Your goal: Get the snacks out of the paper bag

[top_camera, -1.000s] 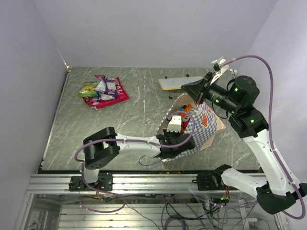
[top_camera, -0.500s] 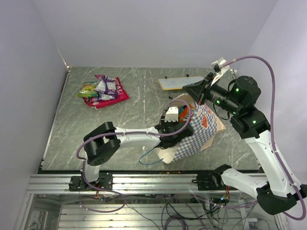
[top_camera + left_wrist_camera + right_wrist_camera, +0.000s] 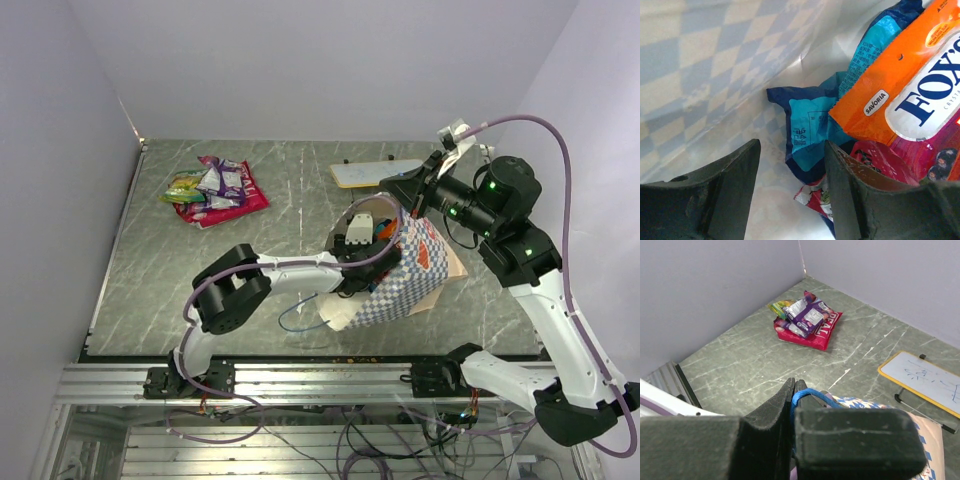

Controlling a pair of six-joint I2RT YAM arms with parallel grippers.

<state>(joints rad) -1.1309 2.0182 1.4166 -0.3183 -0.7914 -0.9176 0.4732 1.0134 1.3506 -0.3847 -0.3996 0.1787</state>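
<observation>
The left arm's fingers [image 3: 730, 195] are now reaching down into the mouth of the paper bag [image 3: 405, 285]. A second ago they were nearly closed, lower against the bag's side. Now they are standing spread with nothing between them, so I'd say another pick is just starting. The right arm's fingers [image 3: 770, 420] are pressing together on the blue cord handle [image 3: 810, 392], holding the bag tilted up off the table [image 3: 270, 260].

Inside, the spread fingers are pointing at a blue packet [image 3: 810, 135], whose small print is too fine to read. Beside it an orange packet [image 3: 900, 85] is showing "FOX'S" and a "SAVORIA" badge, with a red-pink packet [image 3: 880, 160] lying beneath. Several snacks [image 3: 215, 190] are already sitting in a pile far off on the table's left side.
</observation>
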